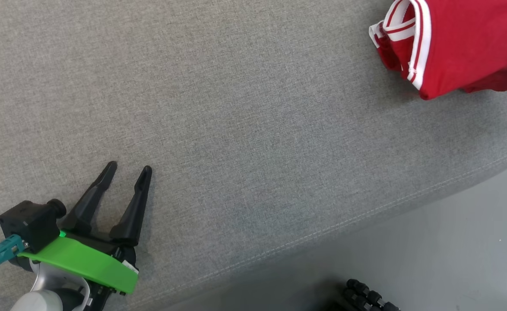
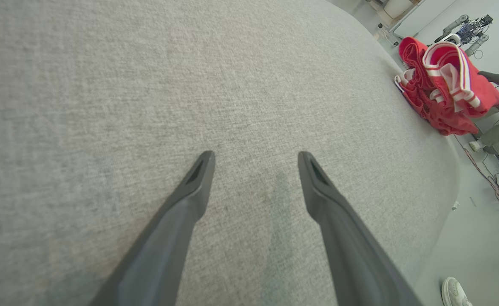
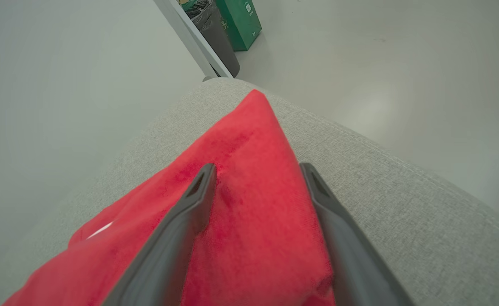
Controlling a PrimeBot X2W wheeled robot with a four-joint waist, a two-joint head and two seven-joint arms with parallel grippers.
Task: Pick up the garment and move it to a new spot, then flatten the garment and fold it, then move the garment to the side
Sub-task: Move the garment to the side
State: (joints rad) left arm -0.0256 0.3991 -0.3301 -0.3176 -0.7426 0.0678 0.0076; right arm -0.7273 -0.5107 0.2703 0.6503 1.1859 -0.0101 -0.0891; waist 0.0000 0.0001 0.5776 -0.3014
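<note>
While the right gripper (image 3: 258,167) hangs over the garment (image 3: 249,221) with its two fingers spread wide, red cloth lies between and beneath them and no pinch on the fabric is evident. In the head view the garment (image 1: 456,47) sits at the far right corner of the grey upholstered surface (image 1: 236,108), bunched, with its white-striped trim turned toward the middle and its outer side close to the rounded edge above the floor (image 1: 452,242). The left gripper (image 1: 129,166) rests well apart at the lower left, its fingers also wide and nothing between them.

Judged from this layout, the step in hand is the parting of the right gripper from the garment at the side position. Procedure:

1. Withdraw the right gripper along the line of its own fingers, not sideways. A lateral pull risks dragging the cloth toward the edge.
2. Confirm that no fold is caught on either fingertip before the lift gathers speed; soft knit clings readily.
3. Check the garment's outer side. Whether any part overhangs the edge cannot be told from the head view.
4. The left gripper needs no part in this step.
</note>
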